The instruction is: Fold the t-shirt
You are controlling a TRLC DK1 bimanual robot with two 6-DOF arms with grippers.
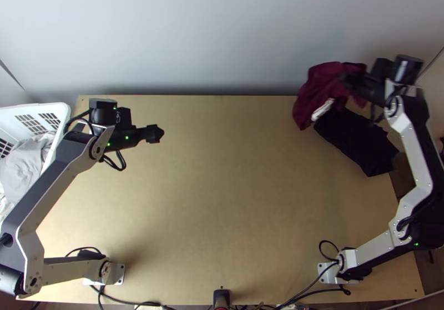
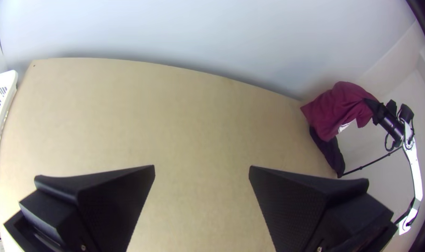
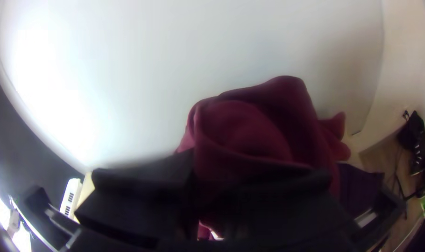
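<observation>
Over at the table's two o'clock, as seen in the top view, the right black two-fingered gripper [image 1: 346, 80] has the bunched maroon fabric t-shirt [image 1: 315, 92] pinched between its fingers, the cloth drooping toward its eight o'clock, beside a dark, flat-lying cloth [image 1: 361, 143]. The left black two-fingered gripper [image 1: 157, 134], well apart toward ten o'clock, has its fingers spread wide.

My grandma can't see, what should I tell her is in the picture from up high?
The right gripper holds a bunched dark-red cloth by a black cloth at the far right of a wooden table. The left gripper is over the far left part, near a white basket holding grey cloth.
</observation>
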